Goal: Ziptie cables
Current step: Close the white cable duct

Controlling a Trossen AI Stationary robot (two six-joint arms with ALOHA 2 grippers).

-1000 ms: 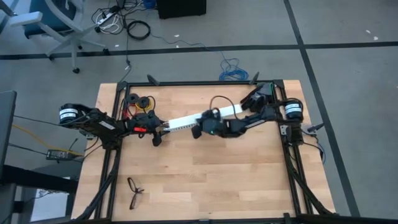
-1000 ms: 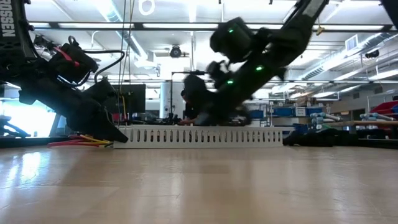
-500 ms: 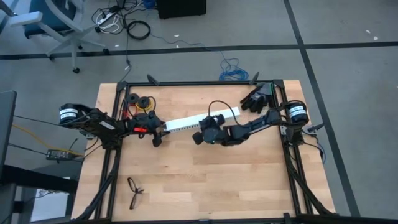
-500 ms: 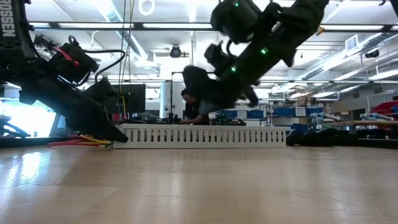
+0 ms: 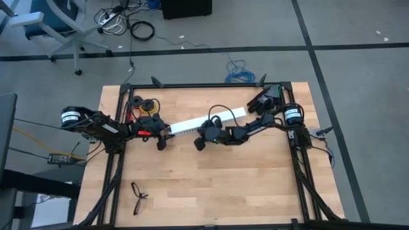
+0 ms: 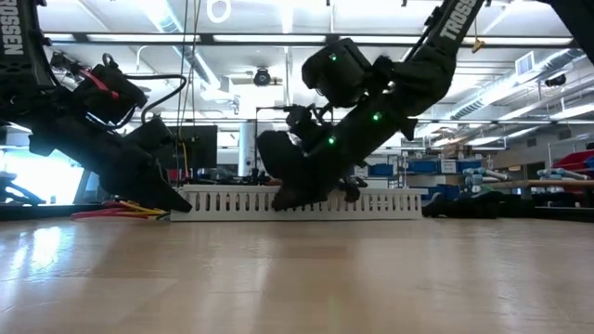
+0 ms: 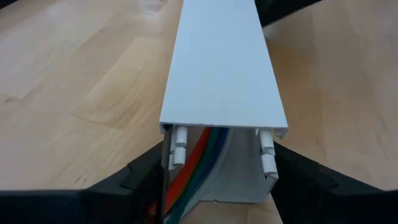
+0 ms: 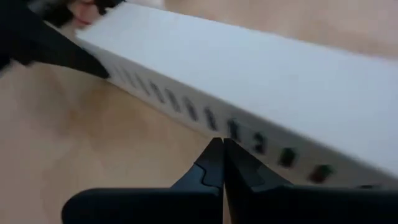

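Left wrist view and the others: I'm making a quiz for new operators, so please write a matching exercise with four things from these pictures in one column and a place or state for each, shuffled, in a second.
Things:
1. left gripper
2. right gripper
3. white rail
4. cables

Places or states:
A. shut and empty, beside the rail's slotted side
B. long, with a closed top and a row of slots down its side
C. closed on one end of the rail
D. lying inside the rail, showing at its open end

Pairs: 1-C, 2-A, 3-B, 4-D
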